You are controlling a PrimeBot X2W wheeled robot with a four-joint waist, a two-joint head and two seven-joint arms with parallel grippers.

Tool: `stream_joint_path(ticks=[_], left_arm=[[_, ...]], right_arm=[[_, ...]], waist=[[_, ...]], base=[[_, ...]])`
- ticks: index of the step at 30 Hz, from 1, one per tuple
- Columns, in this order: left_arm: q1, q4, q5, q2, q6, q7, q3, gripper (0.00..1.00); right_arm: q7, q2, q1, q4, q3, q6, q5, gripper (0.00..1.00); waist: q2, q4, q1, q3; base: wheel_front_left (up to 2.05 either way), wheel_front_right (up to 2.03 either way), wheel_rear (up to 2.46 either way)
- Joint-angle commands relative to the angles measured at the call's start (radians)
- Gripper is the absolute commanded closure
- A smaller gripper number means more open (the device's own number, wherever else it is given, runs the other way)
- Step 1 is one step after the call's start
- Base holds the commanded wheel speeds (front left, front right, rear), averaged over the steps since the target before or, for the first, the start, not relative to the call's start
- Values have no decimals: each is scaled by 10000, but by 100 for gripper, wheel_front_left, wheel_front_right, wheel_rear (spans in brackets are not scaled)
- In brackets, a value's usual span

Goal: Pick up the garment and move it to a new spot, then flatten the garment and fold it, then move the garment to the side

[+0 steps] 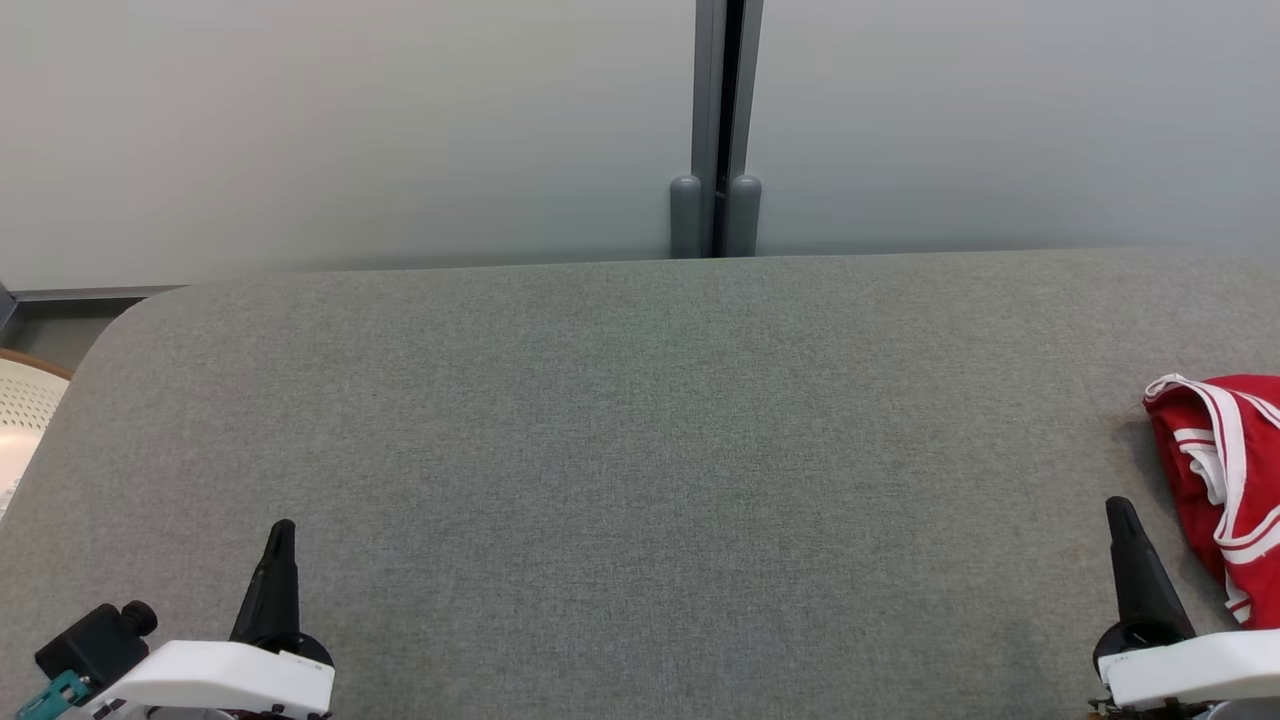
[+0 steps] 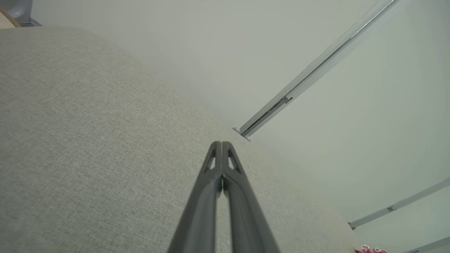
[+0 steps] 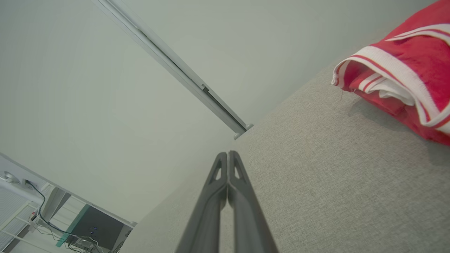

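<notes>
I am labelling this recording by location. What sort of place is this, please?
Probably an indoor lab or test cell, not a home: a grey fabric-covered table, plain pale partition panels behind it, and a dark box with cables nearby.

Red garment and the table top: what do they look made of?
Garment: probably soft knit fabric, matte red with white striped trim; it lies in limp folds. Table top: grey woven cloth covering, matte, fine weave visible; the core underneath is hidden.

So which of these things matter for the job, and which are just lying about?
Job: red garment, grey table, left tool, right tool, both shut.
Just there: wall panels, grey post, pale perforated object beyond the table's left.
</notes>
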Motion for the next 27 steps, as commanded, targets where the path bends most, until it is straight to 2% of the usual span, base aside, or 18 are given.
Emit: stream_joint_path(ticks=[1,27], left_arm=[[-327,-104,-297,31,-101,84,138,100],[-612,-72,-2836,-329,-339,832,664,100]], right_arm=[[63,-43,-309,-35,-50,-4,346,100],[322,86,-831,575,-238,-5,3100,100]], waist=[[0,-8,0,3],[0,-152,0,55]], base=[[0,0,0],[0,0,0]])
